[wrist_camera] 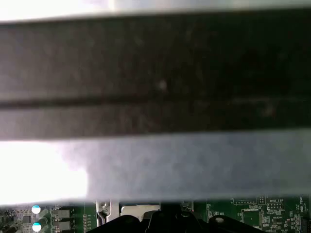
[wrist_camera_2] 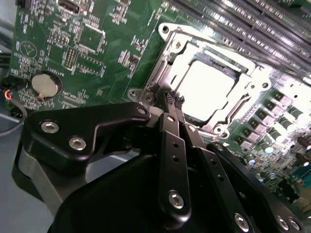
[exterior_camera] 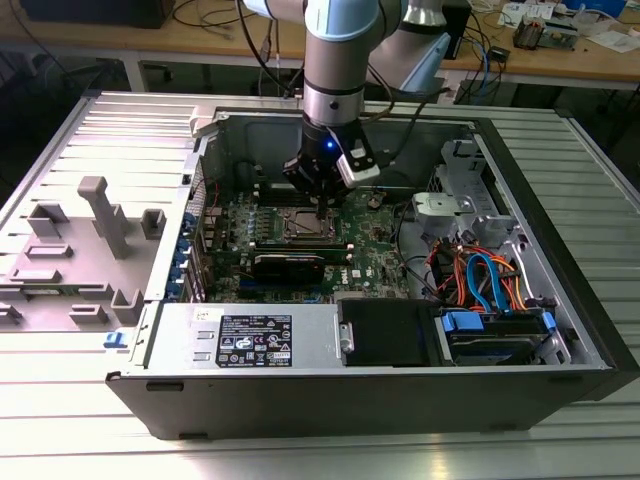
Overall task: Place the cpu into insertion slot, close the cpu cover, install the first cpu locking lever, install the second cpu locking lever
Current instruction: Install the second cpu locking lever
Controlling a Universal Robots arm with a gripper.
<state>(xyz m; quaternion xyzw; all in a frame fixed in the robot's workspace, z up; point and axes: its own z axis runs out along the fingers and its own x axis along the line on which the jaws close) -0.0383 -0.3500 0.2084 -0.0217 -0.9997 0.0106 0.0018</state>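
My gripper (exterior_camera: 323, 203) hangs inside the open computer case, low over the green motherboard (exterior_camera: 380, 245). It is at the side of the insertion slot (exterior_camera: 308, 225) nearer the exterior view's right. In the second wrist view the two black fingers (wrist_camera_2: 171, 126) are pressed together with nothing visible between them. The gripper (wrist_camera_2: 170, 98) sits right at a corner of the socket. The cpu (wrist_camera_2: 209, 87) lies flat in the slot, its metal top glaring bright. The cpu cover (wrist_camera_2: 177, 46) lies down around it as a silver frame. I cannot make out the locking levers.
Long memory slots (wrist_camera_2: 233, 19) run beside the socket, and a coin battery (wrist_camera_2: 46, 85) sits on the board. A power supply (exterior_camera: 250, 340) and a drive bay with blue and orange cables (exterior_camera: 480, 280) line the case front. A grey plastic shroud (exterior_camera: 100, 220) lies outside the case.
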